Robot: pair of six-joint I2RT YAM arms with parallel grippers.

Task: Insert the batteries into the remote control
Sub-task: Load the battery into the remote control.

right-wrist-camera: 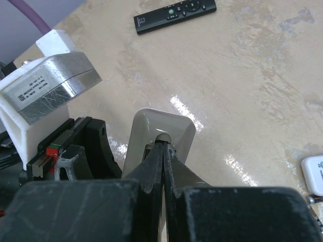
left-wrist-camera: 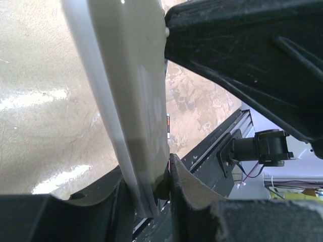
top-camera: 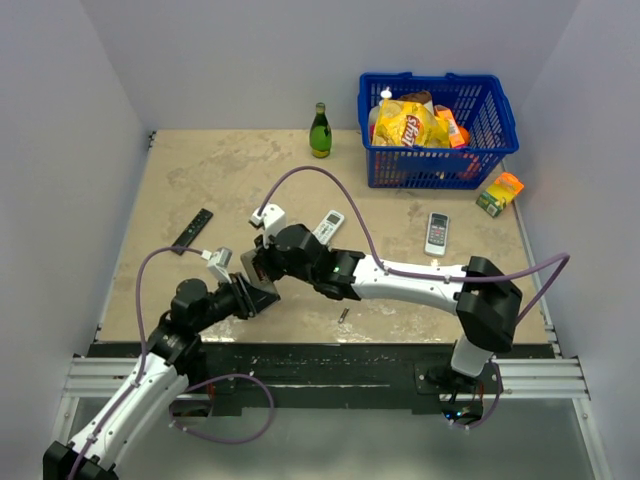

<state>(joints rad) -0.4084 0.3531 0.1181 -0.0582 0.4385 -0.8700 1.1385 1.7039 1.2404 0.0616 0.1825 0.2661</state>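
Right pincer [right-wrist-camera: 163,147] first: its 2 fingers are shut with no battery between them. The small grey round at the tips is a notch in the grey back of the remote control [right-wrist-camera: 174,128]. My left pincer [left-wrist-camera: 150,195] is clamped across 1 end of the remote control, holding it on edge and, as far as I can tell, clear of the table [top-camera: 200,180], near the front middle between the 2 arms. I cannot see into the bay, so I cannot say whether a battery is seated or only resting at the opening. I expect the remote control to be light, with a hard, smooth plastic shell. With only 2 pads on it, any sideways push could make it pivot or slide in the clamp, so I want the push to run straight into the left pincer's hold. The battery should be stiff, slick metal and quick to roll. Holding it across the middle of its length looks best, leaving both ends free to meet the contacts. Pinched by the end, it could squirt out if a spring pushes back. A spare battery [top-camera: 343,315] lies on the table near the front edge, well apart from the remote control, waiting for its turn.
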